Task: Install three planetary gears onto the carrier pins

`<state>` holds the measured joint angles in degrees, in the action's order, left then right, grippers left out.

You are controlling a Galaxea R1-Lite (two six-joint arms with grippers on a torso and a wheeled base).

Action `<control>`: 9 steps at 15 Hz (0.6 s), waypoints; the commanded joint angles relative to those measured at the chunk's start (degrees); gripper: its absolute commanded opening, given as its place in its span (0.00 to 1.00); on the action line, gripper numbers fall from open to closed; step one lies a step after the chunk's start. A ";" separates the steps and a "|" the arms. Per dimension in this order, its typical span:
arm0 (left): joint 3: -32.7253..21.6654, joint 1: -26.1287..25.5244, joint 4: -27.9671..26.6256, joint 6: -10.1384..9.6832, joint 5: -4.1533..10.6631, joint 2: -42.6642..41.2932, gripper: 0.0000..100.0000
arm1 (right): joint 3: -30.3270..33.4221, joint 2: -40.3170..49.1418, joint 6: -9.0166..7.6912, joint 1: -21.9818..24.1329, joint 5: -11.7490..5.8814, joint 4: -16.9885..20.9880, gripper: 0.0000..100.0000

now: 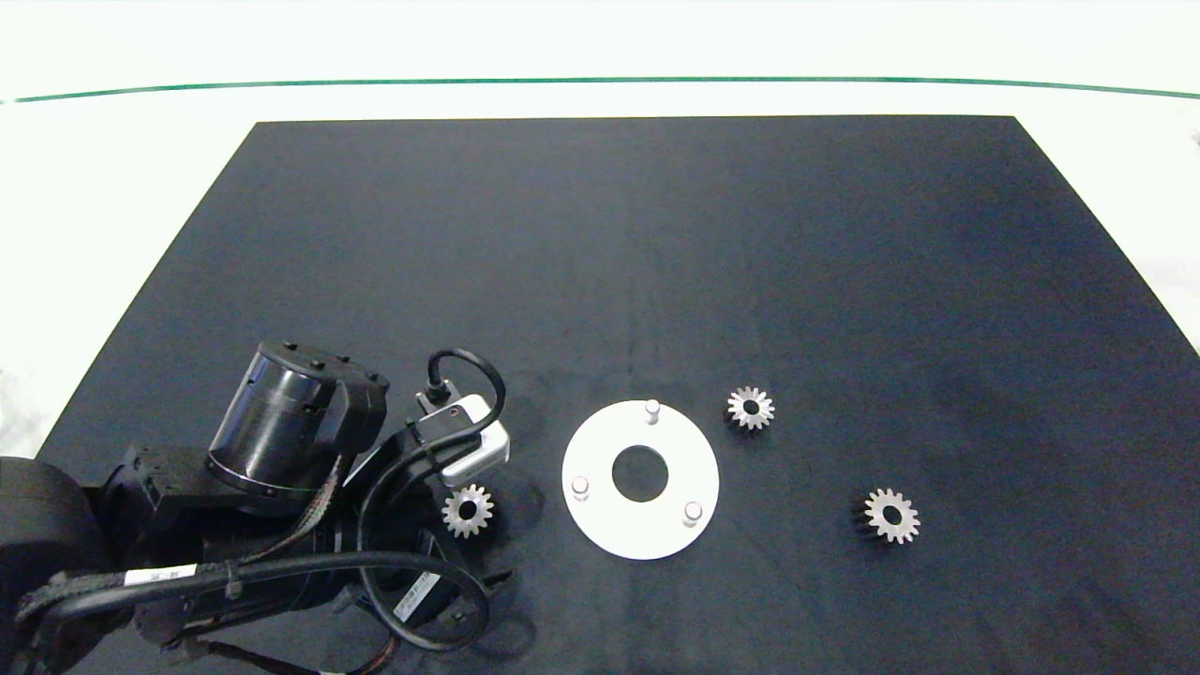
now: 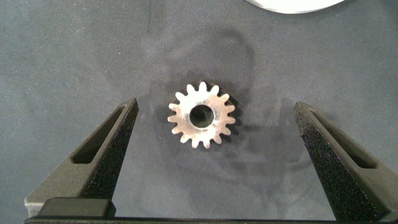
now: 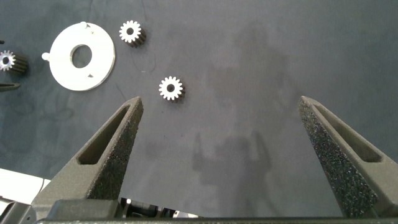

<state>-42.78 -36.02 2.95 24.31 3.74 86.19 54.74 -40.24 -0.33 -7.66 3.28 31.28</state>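
Observation:
Three planetary gears lie flat on the black mat. One gear [image 1: 467,511] [image 2: 201,115] is just left of the white disc [image 1: 609,525], and my left gripper [image 2: 216,106] hangs open over it, a finger on either side and neither touching it. The other two gears [image 1: 751,408] [image 1: 892,515] are to the right of the disc. Three carrier pins [image 1: 652,410] [image 1: 580,487] [image 1: 693,512] stand upright on the disc, all bare. My right gripper [image 3: 221,99] is open and empty, held high above the mat, out of the head view.
The black mat [image 1: 637,262] covers most of the white table, and its far half holds nothing. My left arm [image 1: 281,441] fills the near left corner. The right wrist view shows the disc [image 3: 102,59] and all three gears [image 3: 170,88] [image 3: 130,32] [image 3: 7,61].

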 commanded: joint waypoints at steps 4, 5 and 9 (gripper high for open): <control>-0.11 0.16 0.13 0.04 0.12 1.44 1.00 | -0.16 0.16 -0.02 0.01 0.06 0.18 1.00; -0.11 0.25 0.13 0.04 0.12 1.70 1.00 | -0.24 0.16 -0.02 -0.08 0.06 0.18 1.00; -1.52 0.43 0.04 0.04 0.12 2.67 0.97 | -0.51 0.16 -0.02 -0.08 0.06 0.18 1.00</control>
<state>-43.90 -35.66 3.02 24.22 3.83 88.50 54.30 -40.13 -0.33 -7.70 3.30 31.31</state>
